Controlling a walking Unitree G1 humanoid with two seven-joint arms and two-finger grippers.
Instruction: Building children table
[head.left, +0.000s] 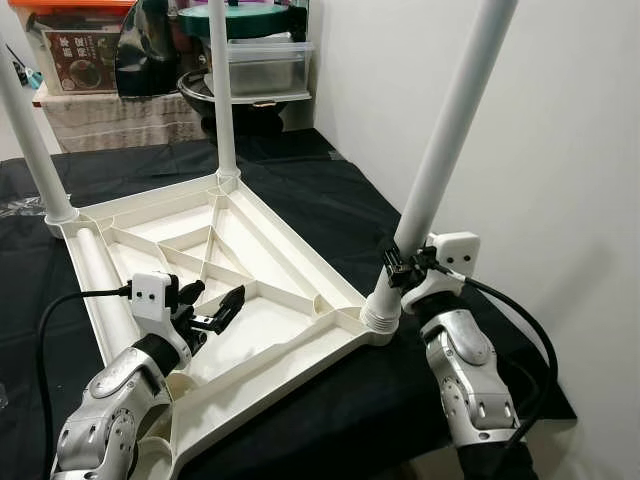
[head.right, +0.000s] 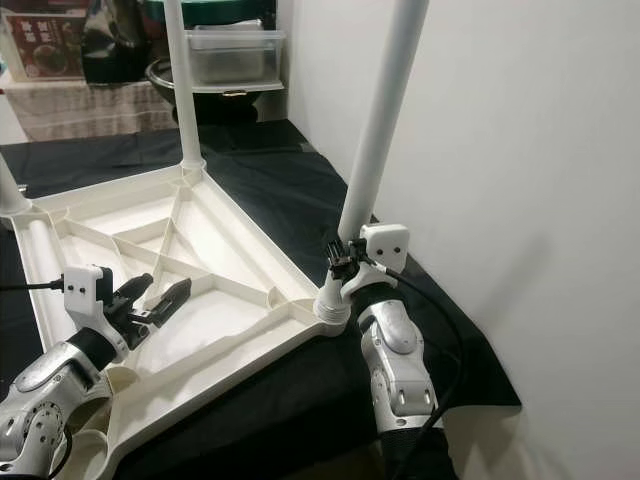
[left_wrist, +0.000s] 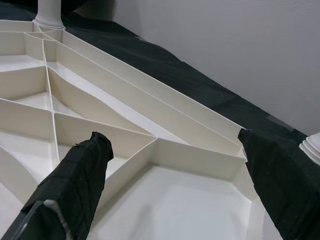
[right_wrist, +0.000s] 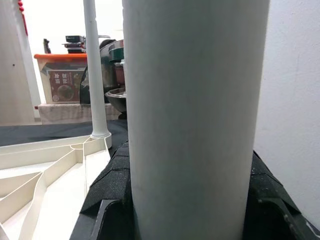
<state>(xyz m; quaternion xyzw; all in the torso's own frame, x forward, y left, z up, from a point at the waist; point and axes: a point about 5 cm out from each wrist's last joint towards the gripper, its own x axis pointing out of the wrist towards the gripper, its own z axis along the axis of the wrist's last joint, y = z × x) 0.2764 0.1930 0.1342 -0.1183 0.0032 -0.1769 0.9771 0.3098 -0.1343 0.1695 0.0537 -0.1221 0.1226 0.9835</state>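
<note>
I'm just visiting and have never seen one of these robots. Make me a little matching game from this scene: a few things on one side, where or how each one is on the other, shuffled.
Things:
1. right gripper
2. left gripper
3. upside-down tabletop
4. fourth leg

States:
A. lying flat along the tabletop's edge, not yet fitted
B. open, hovering over the ribbed underside
C. resting on the black cloth
D. closed around the upright leg near its socket

Pairs: 1-D, 2-B, 3-C, 4-A
</note>
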